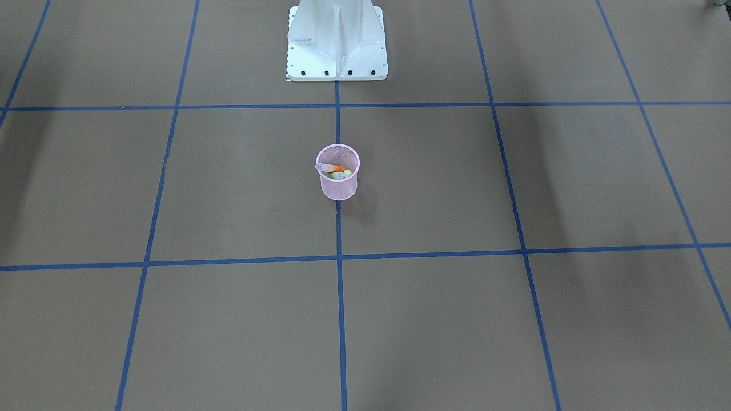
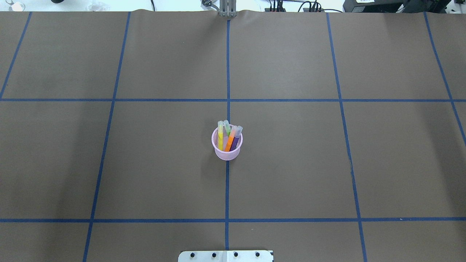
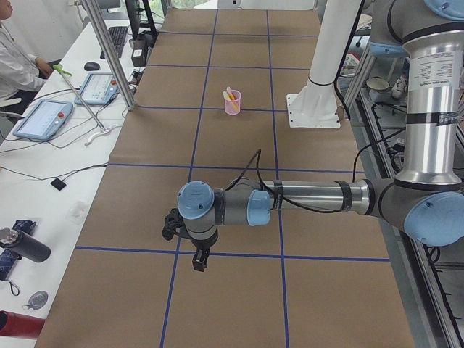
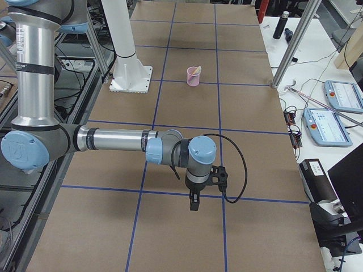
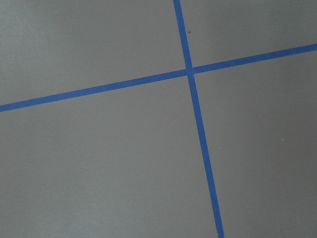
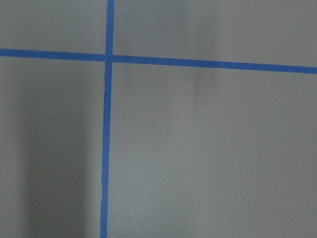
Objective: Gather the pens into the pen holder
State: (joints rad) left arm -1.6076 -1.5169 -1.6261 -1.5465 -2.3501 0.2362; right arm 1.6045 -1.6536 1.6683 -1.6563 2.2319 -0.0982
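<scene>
the pink pen holder [image 2: 227, 154] stands upright in the middle of the brown worktop [image 2: 164, 163]. it sits right on the blue line [image 2: 228, 189] that runs out from my white base [image 2: 225, 256]. nothing is touching it.

all four pens are inside the holder. the yellow pen [image 2: 220, 136] is on one side and the green pen [image 2: 227, 128] is next to it. then comes the orange pen [image 2: 230, 140], and the purple pen [image 2: 237, 138] is on the other side. their pale cap ends stick up over the rim. they lean toward the side away from my base. from across the worktop i can see the cap ends bunched close together in the holder [image 1: 338, 188].

my left arm [image 3: 312, 197] reaches out low over the worktop, far from the holder [image 3: 232, 107]. my left jaws hang down at its end, close to where two blue lines meet. they only show from the side, so i cannot tell if they are apart or together. nothing hangs from them.

my right arm [image 4: 113, 139] does the same at the other end, well apart from the holder [image 4: 193, 79]. my right jaws point down near a blue line. i cannot tell how they stand either.

both wrist cameras show only brown worktop and a cross of blue lines [image 5: 189, 72] [image 6: 109, 57].
</scene>
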